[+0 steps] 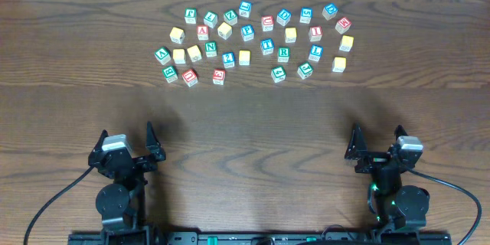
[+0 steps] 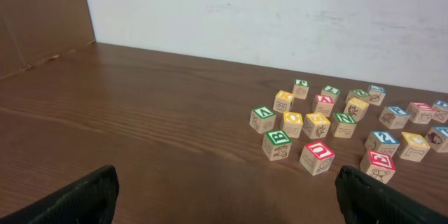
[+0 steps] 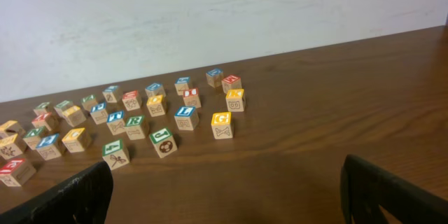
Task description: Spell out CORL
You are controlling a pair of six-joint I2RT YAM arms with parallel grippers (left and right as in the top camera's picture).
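A: Blocks (image 1: 247, 32) status? And your claws?
B: Table (image 1: 253, 138) first: dark wood grain, fills the whole overhead view. My two arms sit at its near edge, left claw (image 1: 127, 132) and right claw (image 1: 377, 132) well apart, both pointing at the far side.
A: Open or closed?
B: Both spread wide. Each wrist view shows my fingertips out at the bottom corners with bare table between them. Gripping nothing.
A: And the blocks?
B: One loose cluster at the far side of the table, near the white wall (image 2: 280, 14), well apart from both claws. All resting on the wood, most with gaps between them. Tops are blue, green, red and yellow.
A: Letters for CORL?
B: The green R block (image 1: 283, 52) sits right of cluster centre. The blue L block (image 1: 315, 52) is near it on its right, same row. Just in front of the R, another green block (image 1: 278, 73) has a curved letter, C or G, can't tell. I can't pick out an O at this size.
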